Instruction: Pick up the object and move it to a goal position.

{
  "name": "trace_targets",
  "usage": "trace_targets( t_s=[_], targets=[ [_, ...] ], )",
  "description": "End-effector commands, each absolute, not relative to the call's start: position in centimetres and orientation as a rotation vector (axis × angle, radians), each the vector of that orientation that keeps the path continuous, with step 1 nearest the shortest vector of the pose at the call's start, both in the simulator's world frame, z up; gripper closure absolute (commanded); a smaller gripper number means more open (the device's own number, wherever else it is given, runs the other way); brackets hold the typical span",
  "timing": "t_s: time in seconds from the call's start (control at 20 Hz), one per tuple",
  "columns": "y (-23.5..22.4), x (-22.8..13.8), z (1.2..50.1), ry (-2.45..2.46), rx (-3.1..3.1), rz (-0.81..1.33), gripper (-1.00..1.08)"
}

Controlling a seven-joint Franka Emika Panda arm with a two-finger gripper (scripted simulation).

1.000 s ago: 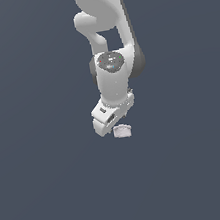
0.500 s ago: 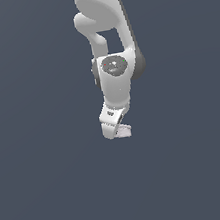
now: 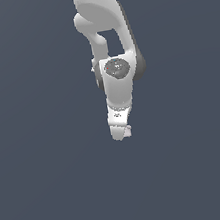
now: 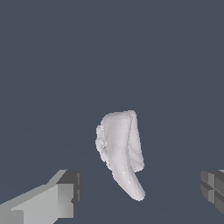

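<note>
The object (image 4: 119,148) is a small whitish-grey rounded lump lying on the dark grey floor. In the wrist view it sits in the wide gap between my two fingers (image 4: 61,197), touching neither one. My gripper (image 4: 140,192) is open with nothing held. In the exterior view the white arm reaches straight down, and the gripper (image 3: 120,130) hangs low over the floor right where the object lies. The hand hides part of the object in that view.
Plain dark grey floor fills both views. The arm's own links (image 3: 118,72) rise above the gripper toward the top of the exterior view.
The hand has turned and shifted slightly to the exterior view's right and lower, coming over the object. The lump showed beside the fingers before and is now partly covered by the hand.
</note>
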State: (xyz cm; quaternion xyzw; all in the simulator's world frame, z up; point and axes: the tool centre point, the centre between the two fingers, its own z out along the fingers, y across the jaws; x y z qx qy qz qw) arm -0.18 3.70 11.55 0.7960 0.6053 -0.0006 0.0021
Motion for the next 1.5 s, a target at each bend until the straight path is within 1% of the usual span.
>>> trace_targets(
  t_s=[0.0, 0.35, 0.75, 1.25, 1.45],
  targets=[
    [3.9, -0.3, 11.3, 1.966, 2.447, -0.001, -0.92],
    [4.2, -0.4, 11.0, 2.075, 2.358, 0.0, -0.92],
    [4.2, -0.5, 10.7, 2.091, 2.344, 0.0, -0.92],
    [4.3, -0.6, 6.6, 2.097, 2.34, 0.0, -0.92],
    [4.3, -0.5, 5.9, 2.098, 2.339, 0.0, -0.92]
  ],
)
